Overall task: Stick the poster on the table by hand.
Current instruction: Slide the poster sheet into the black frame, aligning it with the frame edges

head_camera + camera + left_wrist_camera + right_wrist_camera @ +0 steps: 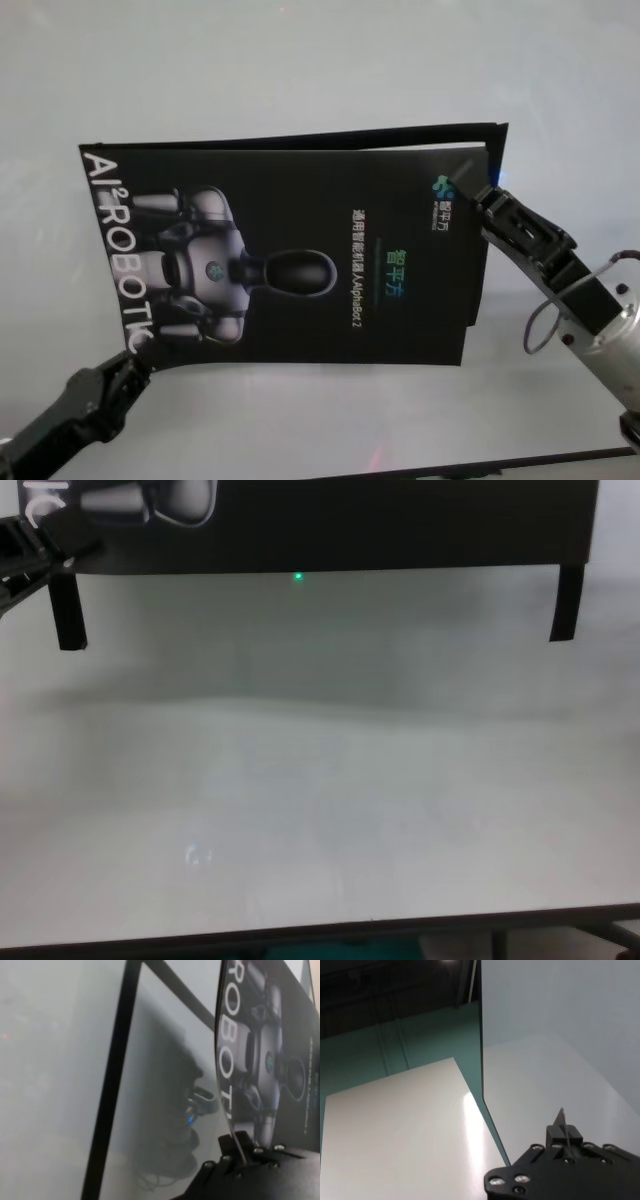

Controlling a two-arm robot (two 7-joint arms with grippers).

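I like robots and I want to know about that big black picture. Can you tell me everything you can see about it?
The poster is a large, thin black sheet, glossy-looking, printed with a grey-white robot and white lettering. It hangs above the pale table rather than lying flat, bowed a little, with black strips on the tabletop beneath it. The left hand pinches one corner, and the right hand pinches the opposite edge.
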